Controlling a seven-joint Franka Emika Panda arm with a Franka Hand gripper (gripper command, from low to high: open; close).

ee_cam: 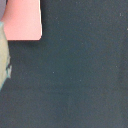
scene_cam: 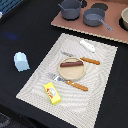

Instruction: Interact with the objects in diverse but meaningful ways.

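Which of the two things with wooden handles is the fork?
The fork is the one lying between the plate and the yellow packet. It has prongs. The other one, the knife, lies past the plate, nearer the pots.

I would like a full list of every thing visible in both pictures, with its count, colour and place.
placemat: 1, beige, on the black table
plate: 1, tan, middle of placemat
sausage: 1, dark red-brown, on plate
knife: 1, orange handle, beside plate
fork: 1, orange handle, beside plate
yellow packet: 1, red mark, near placemat corner
white piece: 1, far placemat edge
cup: 1, pale blue, exterior view's left
grey pots: 2, on pink board
gripper: not in view
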